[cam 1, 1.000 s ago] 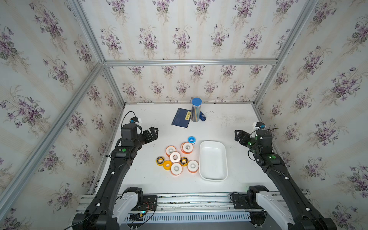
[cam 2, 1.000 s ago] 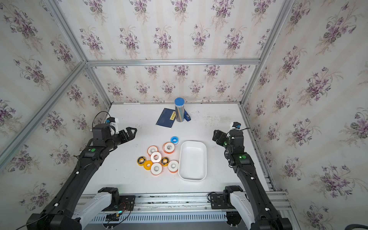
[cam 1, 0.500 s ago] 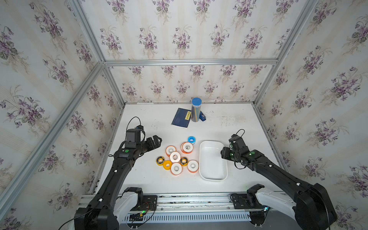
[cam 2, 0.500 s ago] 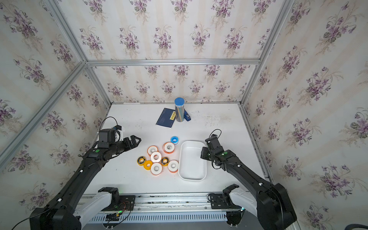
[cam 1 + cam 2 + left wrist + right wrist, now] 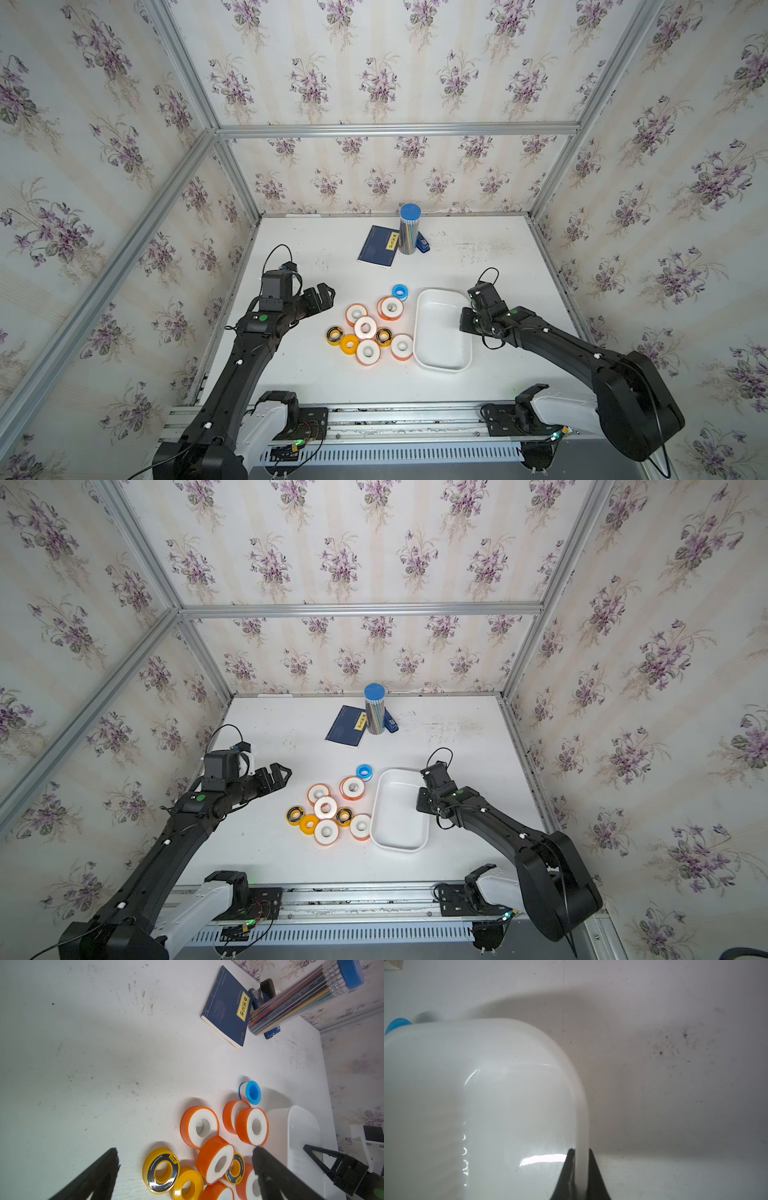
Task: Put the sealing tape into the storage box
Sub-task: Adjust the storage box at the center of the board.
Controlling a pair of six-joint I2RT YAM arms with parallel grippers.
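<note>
The right gripper (image 5: 579,1152) of a black twin-arm tabletop robot is clamped on the thin wall of a shallow white rectangular plastic storage box (image 5: 440,336). It pinches the long side facing away from the tape, about midway along, with one finger inside and one outside. The box is empty. All ten small rolls of sealing tape (image 5: 365,327) sit in a tight cluster just beside its other long side: six white-faced with orange rims, one plain yellow (image 5: 349,344), two yellow with black centres, and a blue-and-white roll (image 5: 400,292) off the box's far corner. The left gripper (image 5: 322,294), jaws spread wide and holding nothing, hovers across the cluster from the box, so the rolls lie between the two and this looks the nearer arm. The box's long axis runs from the robot's base toward the back wall, alongside the rolls, so each roll probably needs only a short sideways carry. A dark blue notebook (image 5: 377,251) and a tall blue-capped tube of pencils (image 5: 409,230) stand well beyond the box's far end.
</note>
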